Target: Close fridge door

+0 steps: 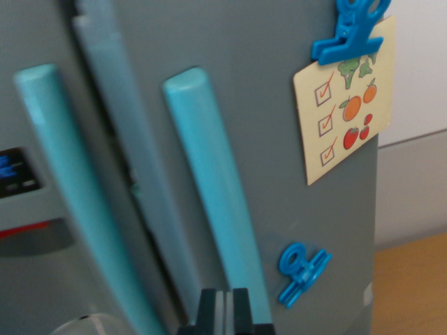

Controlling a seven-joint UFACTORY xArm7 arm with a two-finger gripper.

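Observation:
A grey toy fridge fills the wrist view, tilted. Its right door carries a teal handle and stands slightly ajar: its thick left edge sticks out, with a dark gap beside it. The left door has its own teal handle. My gripper pokes up from the bottom edge, right at the lower end of the right door's handle. Its two dark fingers sit close together with nothing held between them.
A shopping-list card hangs on the right door under a blue clip; a second blue clip sits lower. A display panel is on the left door. A wooden tabletop and a pale wall show at the right.

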